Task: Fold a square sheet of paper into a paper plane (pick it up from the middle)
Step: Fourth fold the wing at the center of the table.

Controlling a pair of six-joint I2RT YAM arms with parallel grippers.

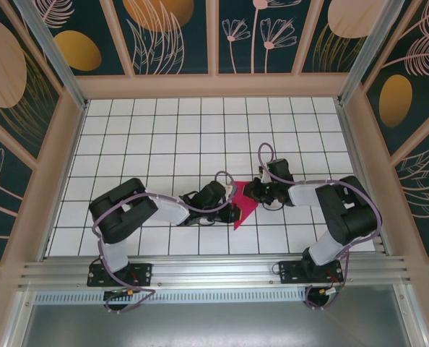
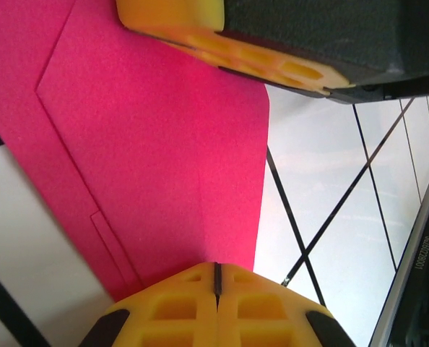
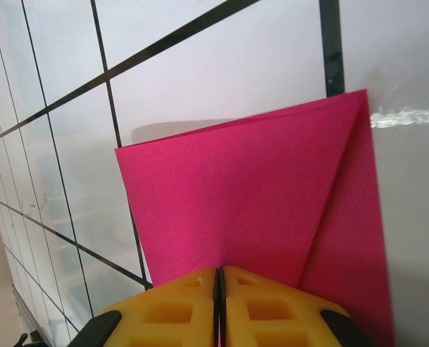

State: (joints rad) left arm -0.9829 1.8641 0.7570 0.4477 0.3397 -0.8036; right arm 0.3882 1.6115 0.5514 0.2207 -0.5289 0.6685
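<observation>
Left gripper [image 2: 216,267] and right gripper [image 3: 219,270] both resting on the square sheet of paper [image 3: 250,195]. It's likely light and floppy, so hold beside the crease [image 3: 334,188].

sheet of paper [image 1: 242,205]: on table [image 1: 164,130], middle, nearer the near edge | left gripper [image 1: 232,212]: at sheet's near-left side | right gripper [image 1: 252,191]: at its far-right side, seemingly pressing on top

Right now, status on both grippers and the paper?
Left gripper shut, resting on paper. Right gripper slightly open on it at the other side. Paper partly folded, creases showing, spanning between them. No obstruction seen.
</observation>
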